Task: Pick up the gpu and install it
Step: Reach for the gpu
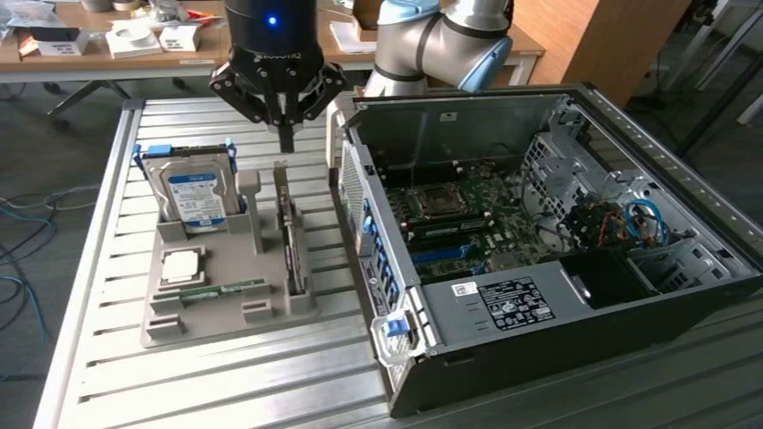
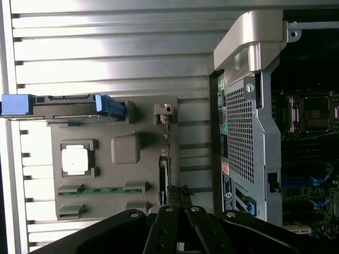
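The gpu (image 1: 289, 234) stands on edge in the grey holder tray (image 1: 214, 313) beside the open computer case (image 1: 596, 349) — not yet lifted, nothing installed — while the gripper (image 1: 286, 143) hangs just above it, fingers pressed together, holding nothing.

No text can be read in full. A short line of pale lettering is printed on the black body of the hand (image 1: 285, 138), too small to be made out. A blue-and-white label (image 1: 196, 195) is carried on the hard drive (image 1: 179, 166), its print illegible. On the computer case (image 1: 560, 357), a white barcode sticker (image 1: 463, 289) and a black label (image 1: 516, 306) with white marks are fixed, neither legible.
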Controlling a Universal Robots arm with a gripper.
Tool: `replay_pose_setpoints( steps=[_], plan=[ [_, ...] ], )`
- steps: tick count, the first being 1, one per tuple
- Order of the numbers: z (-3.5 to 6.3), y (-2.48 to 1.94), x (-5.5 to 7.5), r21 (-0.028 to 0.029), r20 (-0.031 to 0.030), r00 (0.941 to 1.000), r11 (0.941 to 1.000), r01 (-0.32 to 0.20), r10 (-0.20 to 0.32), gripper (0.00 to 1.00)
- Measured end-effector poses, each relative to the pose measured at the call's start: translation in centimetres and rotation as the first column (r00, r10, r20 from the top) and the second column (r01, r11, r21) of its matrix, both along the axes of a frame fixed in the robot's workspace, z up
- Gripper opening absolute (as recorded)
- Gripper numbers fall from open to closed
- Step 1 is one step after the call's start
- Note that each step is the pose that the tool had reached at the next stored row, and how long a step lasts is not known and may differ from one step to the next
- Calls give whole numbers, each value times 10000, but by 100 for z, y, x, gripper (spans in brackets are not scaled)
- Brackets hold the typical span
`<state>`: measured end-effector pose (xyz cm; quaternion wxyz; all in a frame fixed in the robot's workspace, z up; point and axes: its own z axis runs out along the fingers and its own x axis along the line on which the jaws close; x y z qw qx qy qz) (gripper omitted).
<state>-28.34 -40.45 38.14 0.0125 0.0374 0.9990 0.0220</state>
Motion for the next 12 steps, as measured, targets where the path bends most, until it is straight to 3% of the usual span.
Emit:
replay_pose_setpoints(
  steps=[4, 12],
  plan=[
    [0, -71, 0, 0, 0, 10000, 10000, -1, 1, 11],
    [-3, -168, -22, 1, 1, 10000, 10000, 0, 0, 11]
  ],
)
